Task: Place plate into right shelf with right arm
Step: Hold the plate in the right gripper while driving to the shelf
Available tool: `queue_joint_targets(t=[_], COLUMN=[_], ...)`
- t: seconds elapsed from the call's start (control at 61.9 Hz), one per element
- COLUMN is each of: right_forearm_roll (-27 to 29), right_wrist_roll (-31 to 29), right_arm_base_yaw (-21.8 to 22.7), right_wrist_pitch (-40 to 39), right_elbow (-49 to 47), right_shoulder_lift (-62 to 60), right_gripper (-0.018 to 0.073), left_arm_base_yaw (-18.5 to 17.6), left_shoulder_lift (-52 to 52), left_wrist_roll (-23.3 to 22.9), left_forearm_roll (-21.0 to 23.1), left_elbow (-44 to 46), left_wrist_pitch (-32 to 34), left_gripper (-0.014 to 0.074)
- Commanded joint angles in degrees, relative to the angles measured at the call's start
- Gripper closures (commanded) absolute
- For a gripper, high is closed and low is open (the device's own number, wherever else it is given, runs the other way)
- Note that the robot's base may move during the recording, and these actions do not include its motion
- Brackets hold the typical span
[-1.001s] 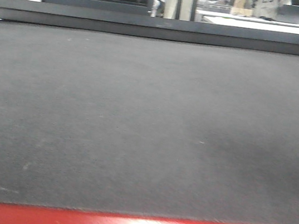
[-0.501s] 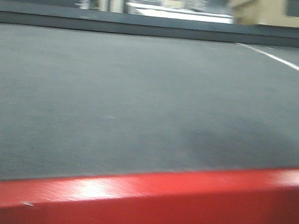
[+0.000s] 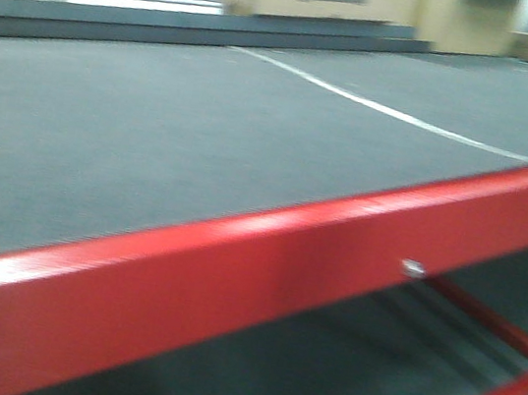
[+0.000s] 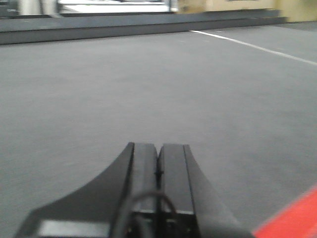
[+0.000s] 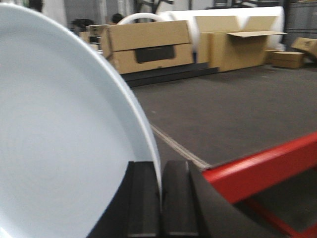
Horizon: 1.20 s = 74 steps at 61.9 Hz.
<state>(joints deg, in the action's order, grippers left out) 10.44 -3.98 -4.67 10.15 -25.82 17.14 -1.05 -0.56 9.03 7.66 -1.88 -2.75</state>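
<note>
Two grippers seen: right gripper (image 5: 161, 191) pinches plate (image 5: 59, 129) by rim, plate fanning up toward 10 o'clock. Left gripper (image 4: 158, 161) is closed tight, empty, over table (image 3: 234, 263). Prob. carry step. No right shelf in view, so next move needs to find it.

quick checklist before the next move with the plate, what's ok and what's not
1. Plate held by the right gripper: ok, rim clamped between its fingers.
2. Left gripper empty: ok, shut on nothing, over the grey table top.
3. Right shelf in view: not ok, no view shows it.
4. Path to the shelf free: cannot tell.
5. Plate apart from the red table frame: ok in the right wrist view.
</note>
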Motion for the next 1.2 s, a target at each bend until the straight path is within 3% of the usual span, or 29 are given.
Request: queue_joint_targets(t=[0.0,1.179], right_forearm_roll=[-0.27,-0.27], right_wrist_roll=[-0.18,-0.18], right_arm_base_yaw=[0.29,0.29], right_wrist_pitch=[-5.18,-4.99], right_elbow=[-1.66,-1.66], right_shoulder_lift=[0.38,0.38], right_gripper=[0.0505,0.0505], left_arm_base_yaw=[-0.11,-0.11], left_shoulder_lift=[-0.59,-0.59], left_wrist_roll=[-0.4,-0.4], left_forearm_roll=[0.47,0.47], left_elbow=[-0.59,-0.59], left_wrist_pitch=[5.16,5.16], left_gripper=[0.0724,0.0724])
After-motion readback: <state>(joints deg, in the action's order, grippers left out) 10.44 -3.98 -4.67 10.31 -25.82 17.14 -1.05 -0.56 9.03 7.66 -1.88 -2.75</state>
